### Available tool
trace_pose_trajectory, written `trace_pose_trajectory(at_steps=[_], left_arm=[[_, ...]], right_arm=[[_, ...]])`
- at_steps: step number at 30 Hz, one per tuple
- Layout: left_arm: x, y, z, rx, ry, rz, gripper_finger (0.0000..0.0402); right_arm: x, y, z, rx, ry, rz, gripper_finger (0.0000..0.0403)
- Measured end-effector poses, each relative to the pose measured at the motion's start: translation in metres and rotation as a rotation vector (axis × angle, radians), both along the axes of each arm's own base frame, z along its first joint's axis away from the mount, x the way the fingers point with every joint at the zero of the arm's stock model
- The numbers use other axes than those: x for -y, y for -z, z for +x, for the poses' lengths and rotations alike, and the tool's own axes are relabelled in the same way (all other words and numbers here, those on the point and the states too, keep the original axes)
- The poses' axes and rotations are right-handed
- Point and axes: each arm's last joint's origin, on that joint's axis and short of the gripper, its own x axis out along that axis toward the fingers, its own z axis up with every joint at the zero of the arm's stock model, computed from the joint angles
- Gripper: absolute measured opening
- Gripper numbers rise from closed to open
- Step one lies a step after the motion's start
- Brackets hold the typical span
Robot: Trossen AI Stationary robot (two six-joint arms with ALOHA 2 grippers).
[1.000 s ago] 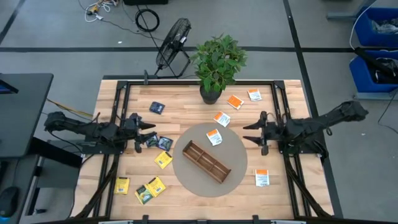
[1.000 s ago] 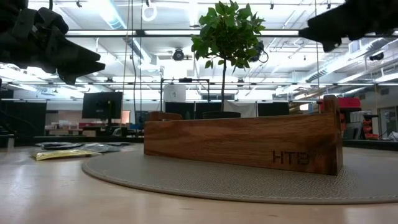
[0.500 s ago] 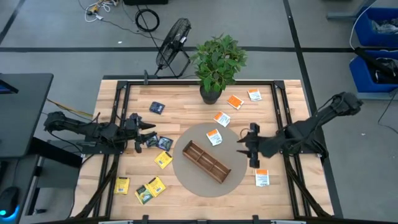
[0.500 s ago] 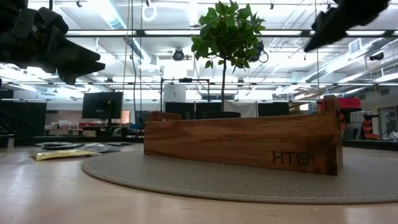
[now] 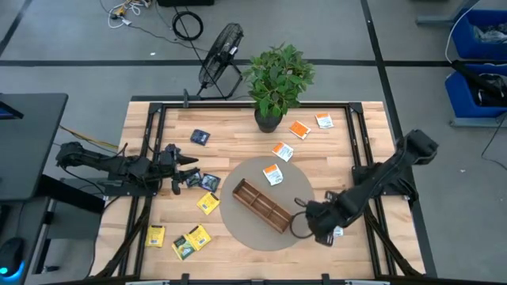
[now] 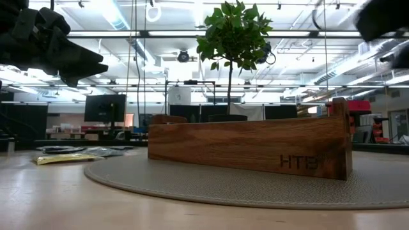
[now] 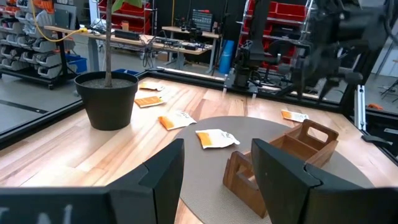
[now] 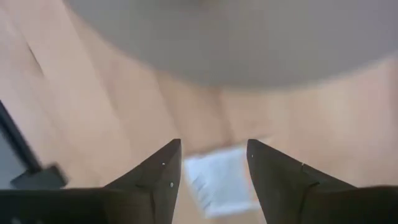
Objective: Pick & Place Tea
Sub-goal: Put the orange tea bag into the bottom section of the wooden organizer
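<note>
At four o'clock from the tray [image 5: 262, 205], just off the mat [image 5: 242, 231], found the right gripper [image 5: 314, 219] low over one orange-and-white sachet [image 8: 219, 178] that lay flat on the table [image 5: 238, 138]. Saw its fingers [image 8: 158, 171] set well apart, nothing between them, with the sachet below the gap and not visibly touched. Could not tell from above how much of that sachet stayed clear of the arm. Noted the left gripper [image 5: 188, 168] waiting at nine o'clock, likewise spread wide and empty, above two navy sachets [image 5: 202, 181]. Counted the rest of the tea scattered round the tray: one orange packet [image 5: 272, 175] on the mat at twelve o'clock, three more [image 5: 299, 129] between twelve and one o'clock beside the plant [image 5: 273, 79], a lone navy one [image 5: 200, 136] at eleven, and yellow ones [image 5: 192, 240] between seven and nine o'clock. Saw no sachet in the tray. Judged each sachet very light, thin and limp, with a smooth wrapper likely to slide on the wood rather than lift. Judged a flat-lying packet hard to pinch from straight above; reckoned it best taken across two opposite edges, fingertips pressed to the table so the paper buckles up into the grip, or by one raised corner. Expected little risk of damage from squeezing, but a real chance of pushing it away or dropping it on the way to a compartment.
</note>
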Motion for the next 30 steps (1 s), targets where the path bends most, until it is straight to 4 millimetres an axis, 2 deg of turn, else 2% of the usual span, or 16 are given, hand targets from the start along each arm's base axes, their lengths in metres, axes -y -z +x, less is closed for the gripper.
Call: trace_pose_trajectory(at_steps=[3,7,17,30], left_arm=[[0.0,0.0,0.0,0.0,0.0,0.0,0.0193],[0.0,0.0,0.0,0.0,0.0,0.0,0.0193],[0.0,0.0,0.0,-0.008,0.002,0.034,0.0193],[0.0,0.0,0.0,-0.007,0.002,0.029,0.0193]], right_arm=[[-0.011,0.014,-0.003,-0.136,0.068,0.054,0.0192],[-0.019,0.027,-0.005,-0.208,0.099,0.041,0.0192],[-0.022,0.051,0.0,-0.232,0.093,-0.056,0.0192],[-0.032,0.06,0.0,-0.197,0.076,-0.063,0.0189]])
